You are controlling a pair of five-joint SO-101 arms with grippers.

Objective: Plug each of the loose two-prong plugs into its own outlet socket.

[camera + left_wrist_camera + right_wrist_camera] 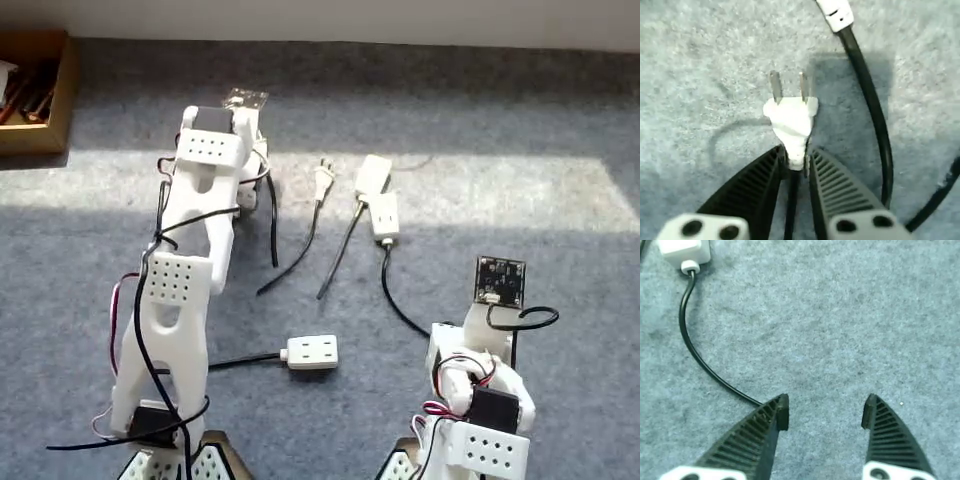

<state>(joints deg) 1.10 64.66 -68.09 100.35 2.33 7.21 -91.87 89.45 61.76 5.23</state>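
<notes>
Here, on the grey tabletop, the left gripper has its fingers closed narrowly on the neck of a white plug, prongs pointing away from the arm. A black cord runs just beside it. To the right a second plug lies loose, near a far socket with a white block touching its far end. A near socket lies between the arms. The right gripper holds nothing, fingers wide apart.
</notes>
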